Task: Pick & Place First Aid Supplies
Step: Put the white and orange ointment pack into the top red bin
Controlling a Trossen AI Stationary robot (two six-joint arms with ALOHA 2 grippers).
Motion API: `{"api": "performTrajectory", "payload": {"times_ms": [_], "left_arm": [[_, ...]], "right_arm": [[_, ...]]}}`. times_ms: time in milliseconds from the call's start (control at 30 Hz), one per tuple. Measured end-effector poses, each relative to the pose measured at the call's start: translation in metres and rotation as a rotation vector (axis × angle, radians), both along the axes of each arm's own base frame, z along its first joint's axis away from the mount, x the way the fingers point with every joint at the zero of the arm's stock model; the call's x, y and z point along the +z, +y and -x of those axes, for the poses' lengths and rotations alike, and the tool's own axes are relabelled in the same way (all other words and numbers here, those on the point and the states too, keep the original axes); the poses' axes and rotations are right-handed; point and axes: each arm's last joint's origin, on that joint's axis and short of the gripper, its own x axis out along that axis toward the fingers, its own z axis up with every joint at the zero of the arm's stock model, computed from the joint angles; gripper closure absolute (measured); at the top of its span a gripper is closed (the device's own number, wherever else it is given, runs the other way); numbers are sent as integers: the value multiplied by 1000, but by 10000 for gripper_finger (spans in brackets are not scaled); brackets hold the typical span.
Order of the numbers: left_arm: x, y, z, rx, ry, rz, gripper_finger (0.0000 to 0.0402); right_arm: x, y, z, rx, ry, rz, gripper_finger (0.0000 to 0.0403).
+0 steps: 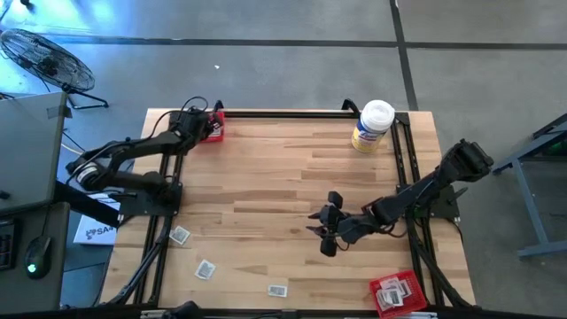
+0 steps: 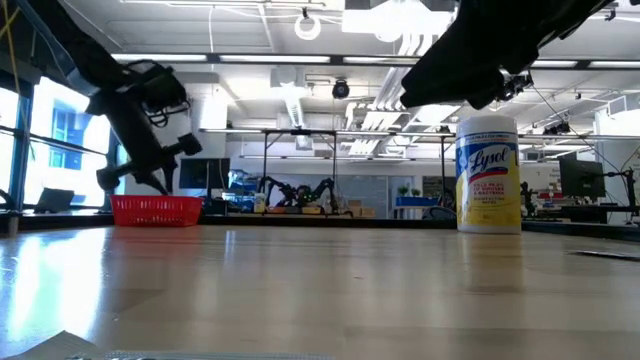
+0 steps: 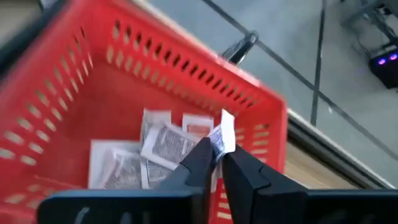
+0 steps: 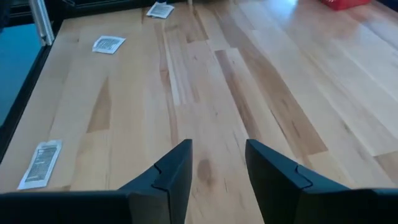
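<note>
My left gripper (image 3: 218,154) hovers over the red tray (image 3: 74,81) at the table's far left corner (image 1: 218,124), shut on one small white-and-grey packet (image 3: 222,133). Several more packets (image 3: 149,155) lie flat on that tray's floor. My right gripper (image 4: 217,155) is open above bare table near the middle (image 1: 324,232), touching nothing. Three loose packets lie flat on the wood toward the near left (image 1: 180,236) (image 1: 205,269) (image 1: 277,290); the right wrist view shows them too (image 4: 109,44) (image 4: 160,9) (image 4: 40,163). My left gripper pinches the packet between its two fingertips by one edge (image 3: 217,142). The rest of the packet sticks out past the fingertips. It is lifted clear, above the tray's inside and near the tray's wall.
A white-lidded, yellow-labelled wipes tub (image 1: 372,126) stands upright near the far right corner (image 2: 488,175). A second red tray (image 1: 396,292) holding packets sits at the near right corner. A black frame rail (image 1: 283,113) runs round the table. Bare wood lies between the arms.
</note>
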Motion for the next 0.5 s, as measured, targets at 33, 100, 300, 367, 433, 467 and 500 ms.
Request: {"api": "performTrajectory", "payload": {"times_ms": [33,100,300,367,433,467,500], "left_arm": [[-3,1,-2,-6,-9,13,362],[-7,3,-4,-19,-15,27,346],[-7,3,-3,-24,27,17,286],[-4,2,-2,-33,54,2,271],[1,1,0,-70,105,-38,262],[5,1,0,-86,122,-58,261],[8,0,1,-100,134,-73,260]], "right_arm": [[0,0,0,-6,-2,4,260],[0,0,0,-13,-4,7,260],[-1,3,3,-32,-4,15,252],[-4,4,6,-32,28,14,247],[-8,5,10,-39,81,3,242],[-11,5,13,-46,116,-7,239],[-14,5,17,-60,157,-20,238]]}}
